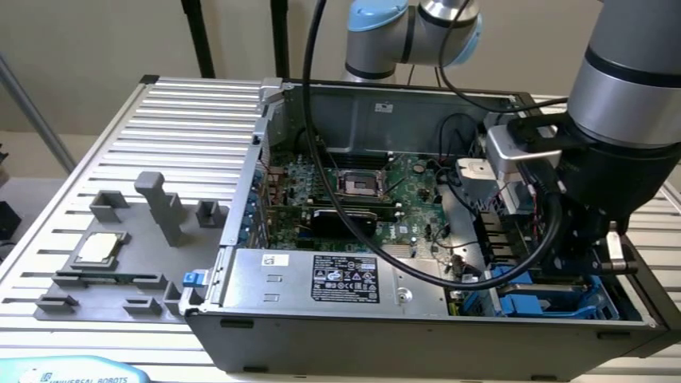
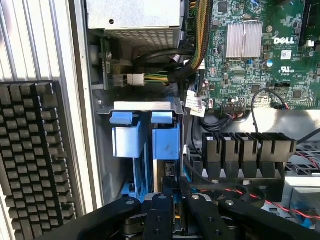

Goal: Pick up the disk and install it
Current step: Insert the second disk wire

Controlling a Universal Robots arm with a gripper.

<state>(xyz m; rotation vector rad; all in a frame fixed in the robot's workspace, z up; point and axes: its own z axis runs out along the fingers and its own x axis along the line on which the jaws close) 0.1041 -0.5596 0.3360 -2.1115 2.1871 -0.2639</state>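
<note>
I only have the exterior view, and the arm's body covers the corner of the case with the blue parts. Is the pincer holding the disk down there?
Observer: Yes. In the wrist view the pincer is closed on the disk, whose blue edge shows between the fingers.
Reviewer: What lies ahead of it?
Observer: The drive bay, with two blue carrier tabs side by side in it.
Reviewer: Anything outside the case on that side?
Observer: A black keyboard lies just beyond the case wall.
</note>
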